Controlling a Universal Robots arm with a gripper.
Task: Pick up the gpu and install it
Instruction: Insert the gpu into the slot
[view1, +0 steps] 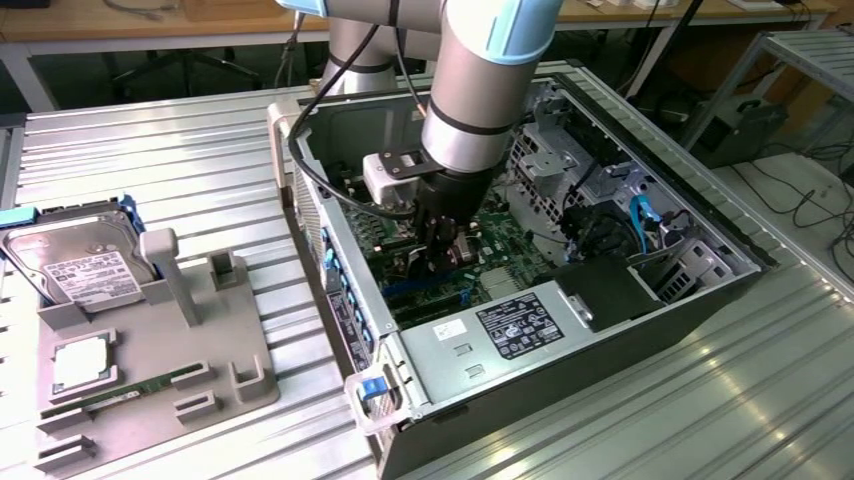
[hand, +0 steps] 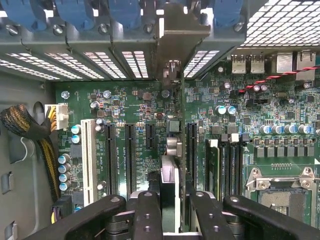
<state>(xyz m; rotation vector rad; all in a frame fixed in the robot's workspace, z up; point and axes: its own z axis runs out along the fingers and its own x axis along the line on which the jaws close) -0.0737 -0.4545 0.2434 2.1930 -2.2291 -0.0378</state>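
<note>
**Green motherboard, card held on edge above it**

Green circuit board fills the floor of the open computer case (view1: 641, 290), and my end effector (view1: 438, 262) hangs deep inside that case, directly over the board. My fingers (hand: 150, 215) are closed narrowly on the gpu (hand: 170, 175), which I hold edge-on between them; its silver bracket (hand: 175, 45) stands against the case's slotted rear wall, over the motherboard (hand: 130, 100) and among its long black expansion slots (hand: 129, 157). Outside the case, on the ribbed metal desk (view1: 160, 140), a grey fixture tray (view1: 147, 370) carries a hard drive (view1: 80, 265) and a narrow green memory stick (view1: 127, 390).
</note>
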